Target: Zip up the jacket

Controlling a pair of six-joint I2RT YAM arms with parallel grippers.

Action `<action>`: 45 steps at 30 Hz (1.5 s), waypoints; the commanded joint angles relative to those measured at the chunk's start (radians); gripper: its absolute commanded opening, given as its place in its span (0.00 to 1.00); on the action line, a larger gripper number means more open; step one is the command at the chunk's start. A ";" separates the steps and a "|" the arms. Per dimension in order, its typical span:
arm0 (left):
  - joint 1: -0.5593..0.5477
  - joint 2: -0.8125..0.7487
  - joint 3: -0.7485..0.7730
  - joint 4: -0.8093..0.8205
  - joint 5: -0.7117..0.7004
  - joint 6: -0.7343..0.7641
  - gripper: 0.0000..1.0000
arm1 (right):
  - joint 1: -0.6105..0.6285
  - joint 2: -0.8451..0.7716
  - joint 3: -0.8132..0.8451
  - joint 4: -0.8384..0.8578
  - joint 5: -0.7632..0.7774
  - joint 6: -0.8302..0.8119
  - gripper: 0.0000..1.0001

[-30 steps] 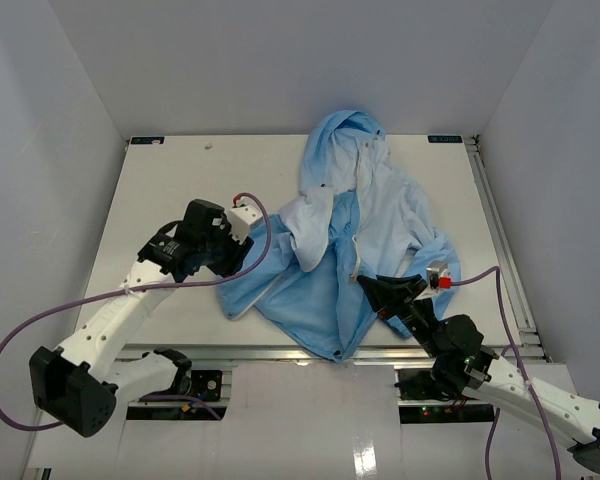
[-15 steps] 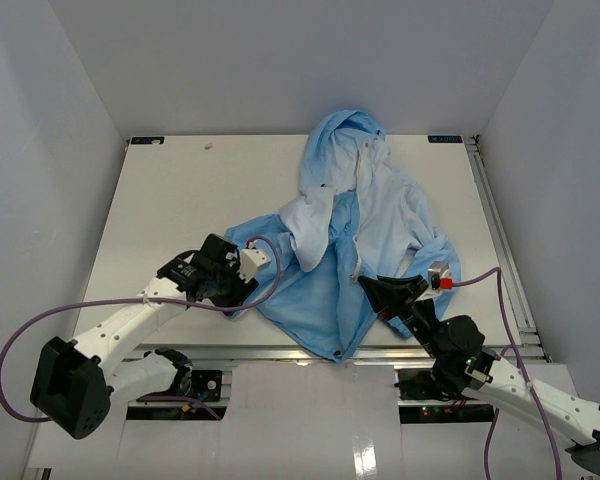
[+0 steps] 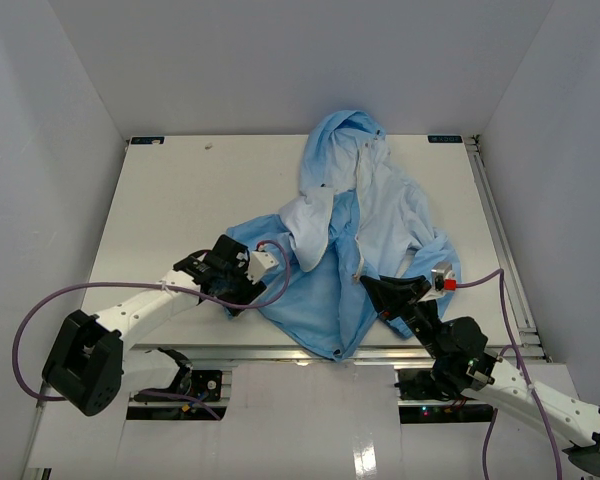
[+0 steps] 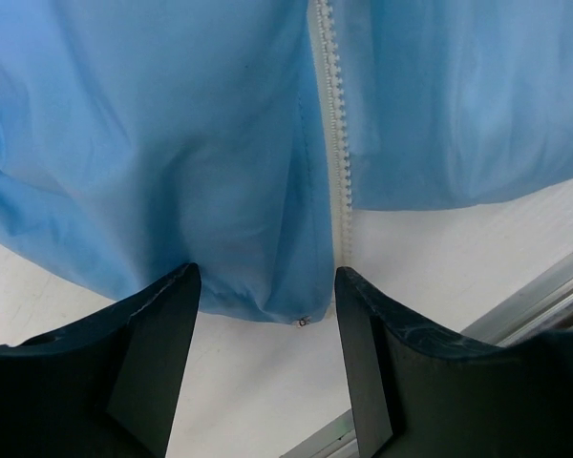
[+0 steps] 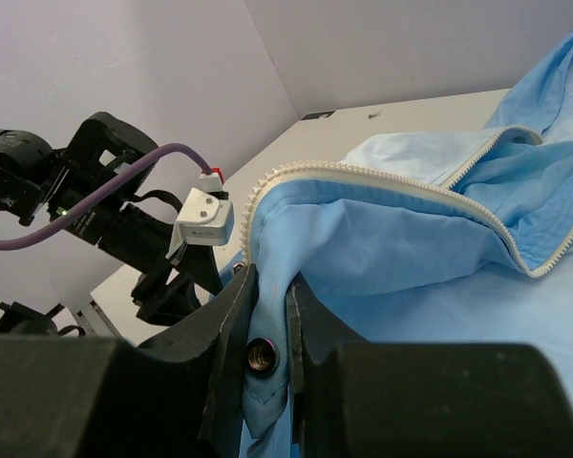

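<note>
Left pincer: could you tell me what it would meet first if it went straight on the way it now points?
Most likely the jacket: the open left pincer points at its lower hem, beside the pale zipper strip. Depth is unclear, so the table might come first.

jacket [image 3: 400, 220]: thin matt cloth | zipper [image 4: 335, 114]: pale plastic teeth | table [image 3: 180, 190]: smooth matt
</note>
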 commanded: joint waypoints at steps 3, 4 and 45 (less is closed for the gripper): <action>-0.002 -0.022 0.012 0.003 0.013 0.039 0.74 | -0.004 -0.022 -0.033 0.033 0.007 0.006 0.08; -0.002 -0.022 0.014 -0.010 0.016 0.040 0.76 | -0.004 -0.024 -0.033 0.033 0.006 0.006 0.08; 0.055 0.111 0.037 -0.051 0.159 0.132 0.68 | -0.003 -0.101 -0.034 -0.009 0.016 0.009 0.08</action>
